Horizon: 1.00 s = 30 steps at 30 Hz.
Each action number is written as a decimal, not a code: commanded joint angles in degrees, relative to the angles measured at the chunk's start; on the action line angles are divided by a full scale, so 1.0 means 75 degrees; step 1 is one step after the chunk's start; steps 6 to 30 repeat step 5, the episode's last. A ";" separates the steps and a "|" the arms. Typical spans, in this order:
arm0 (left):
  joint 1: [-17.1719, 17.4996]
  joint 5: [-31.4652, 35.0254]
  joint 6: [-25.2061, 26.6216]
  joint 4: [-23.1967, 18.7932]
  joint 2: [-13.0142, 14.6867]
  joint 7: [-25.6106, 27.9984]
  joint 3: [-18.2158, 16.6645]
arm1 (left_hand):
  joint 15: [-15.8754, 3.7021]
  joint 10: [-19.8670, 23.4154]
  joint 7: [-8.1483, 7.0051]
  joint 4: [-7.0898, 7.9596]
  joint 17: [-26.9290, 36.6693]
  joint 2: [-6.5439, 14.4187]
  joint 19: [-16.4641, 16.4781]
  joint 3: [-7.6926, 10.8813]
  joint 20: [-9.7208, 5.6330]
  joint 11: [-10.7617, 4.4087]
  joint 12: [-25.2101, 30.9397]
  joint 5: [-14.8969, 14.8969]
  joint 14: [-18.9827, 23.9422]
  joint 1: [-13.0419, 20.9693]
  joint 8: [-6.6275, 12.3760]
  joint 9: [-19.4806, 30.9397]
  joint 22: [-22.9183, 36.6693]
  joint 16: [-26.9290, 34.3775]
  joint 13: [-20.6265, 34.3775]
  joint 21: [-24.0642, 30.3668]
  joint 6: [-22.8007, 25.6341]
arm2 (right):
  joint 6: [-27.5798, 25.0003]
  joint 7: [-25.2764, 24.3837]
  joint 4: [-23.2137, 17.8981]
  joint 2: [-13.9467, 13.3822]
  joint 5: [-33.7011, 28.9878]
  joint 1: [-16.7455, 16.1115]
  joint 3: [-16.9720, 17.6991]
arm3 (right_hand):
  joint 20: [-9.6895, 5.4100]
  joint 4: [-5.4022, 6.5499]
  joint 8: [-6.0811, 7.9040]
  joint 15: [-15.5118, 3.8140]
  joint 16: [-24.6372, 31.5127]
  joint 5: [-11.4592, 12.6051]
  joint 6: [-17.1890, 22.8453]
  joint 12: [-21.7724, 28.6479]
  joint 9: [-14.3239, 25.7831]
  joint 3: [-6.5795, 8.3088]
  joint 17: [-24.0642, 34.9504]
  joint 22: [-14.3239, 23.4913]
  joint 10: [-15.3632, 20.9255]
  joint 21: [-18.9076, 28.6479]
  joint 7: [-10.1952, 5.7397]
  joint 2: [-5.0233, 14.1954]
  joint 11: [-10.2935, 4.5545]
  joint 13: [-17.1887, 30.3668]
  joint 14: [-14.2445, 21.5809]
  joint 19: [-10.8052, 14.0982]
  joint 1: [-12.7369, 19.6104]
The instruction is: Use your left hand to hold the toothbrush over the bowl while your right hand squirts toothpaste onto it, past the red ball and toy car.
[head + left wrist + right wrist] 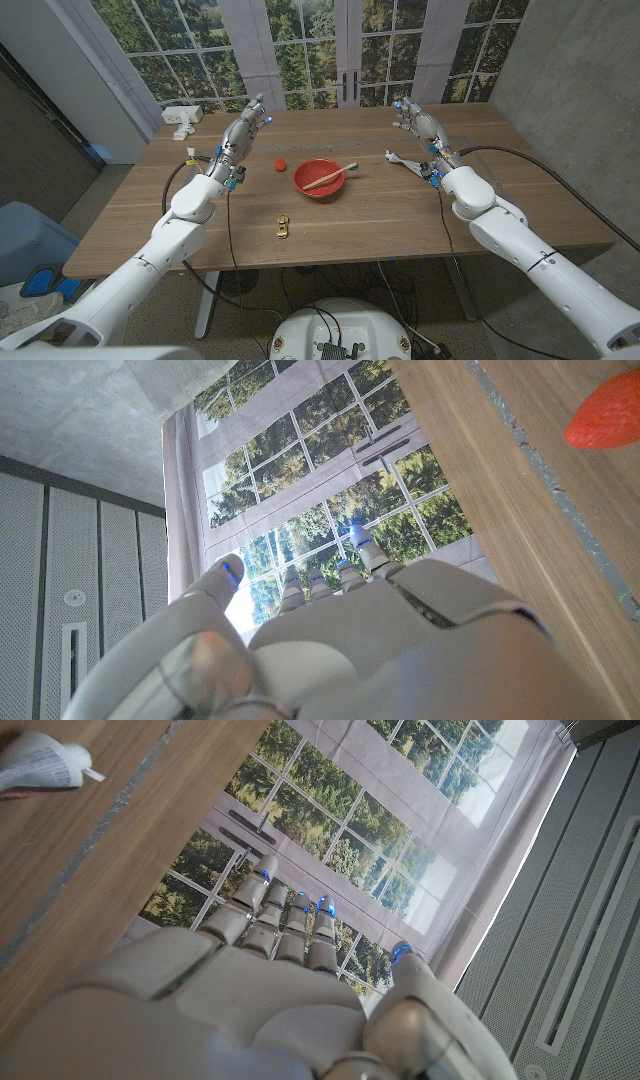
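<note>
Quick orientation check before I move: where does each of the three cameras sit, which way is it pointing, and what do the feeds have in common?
Head view: on the head, looking down at the table, red bowl, toothbrush; both arms, left hand, right hand show.
Left wrist view: behind the left hand, facing the window; red ball at the corner.
Right wrist view: behind the right hand, facing the window; toothpaste tube.
Shared: window, tabletop.

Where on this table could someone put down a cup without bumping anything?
The near right, between the toy car and the right hand's arm, is bare wood, and so is the near left corner. The middle is crowded: red ball, bowl holding the toothbrush, toothpaste tube.
</note>
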 commanded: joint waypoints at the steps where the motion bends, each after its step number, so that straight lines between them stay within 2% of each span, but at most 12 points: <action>1: 0.0044 -0.1003 -0.0548 0.0590 -0.0527 -0.0460 -0.0327 | -0.0690 -0.0003 -0.0085 0.0005 0.0015 0.0360 0.0049 0.0229 -0.0627 -0.0029 -0.0036 -0.0069 0.0038 0.0121 -0.0013 -0.0002 0.0020 -0.0044 -0.0004 -0.0063 0.0047 | 0.0227 -0.0083 0.0643 0.0617 0.0671 0.0004 0.0033 | 0.0066 0.0019 0.0081 -0.0033 0.0058 0.0044 0.0054 0.0053 -0.0004 -0.0001 -0.0033 0.0002 0.0070 -0.0049 0.0068 -0.0043 0.0036 -0.0001 0.0009 -0.0031 0.0004; 5: 0.0075 -0.1284 -0.0771 0.0807 -0.0847 -0.0395 -0.0478 | -0.0703 -0.0069 -0.0117 0.0106 0.0049 0.0305 0.0062 0.0225 -0.0671 -0.0051 -0.0065 -0.0118 -0.0033 0.0045 -0.0043 -0.0001 0.0024 -0.0055 -0.0002 -0.0100 -0.0025 | 0.0286 -0.0186 0.0711 0.0663 0.0632 0.0059 0.0031 | 0.0088 0.0011 0.0083 -0.0001 0.0062 0.0045 0.0063 0.0054 -0.0005 0.0009 -0.0069 0.0003 0.0072 -0.0068 0.0099 -0.0055 0.0043 -0.0011 0.0018 -0.0026 0.0001; 30: 0.0075 -0.1284 -0.0771 0.0807 -0.0847 -0.0395 -0.0478 | -0.0703 -0.0069 -0.0117 0.0106 0.0049 0.0305 0.0062 0.0225 -0.0671 -0.0051 -0.0065 -0.0118 -0.0033 0.0045 -0.0043 -0.0001 0.0024 -0.0055 -0.0002 -0.0100 -0.0025 | 0.0286 -0.0186 0.0711 0.0663 0.0632 0.0059 0.0031 | 0.0088 0.0011 0.0083 -0.0001 0.0062 0.0045 0.0063 0.0054 -0.0005 0.0009 -0.0069 0.0003 0.0072 -0.0068 0.0099 -0.0055 0.0043 -0.0011 0.0018 -0.0026 0.0001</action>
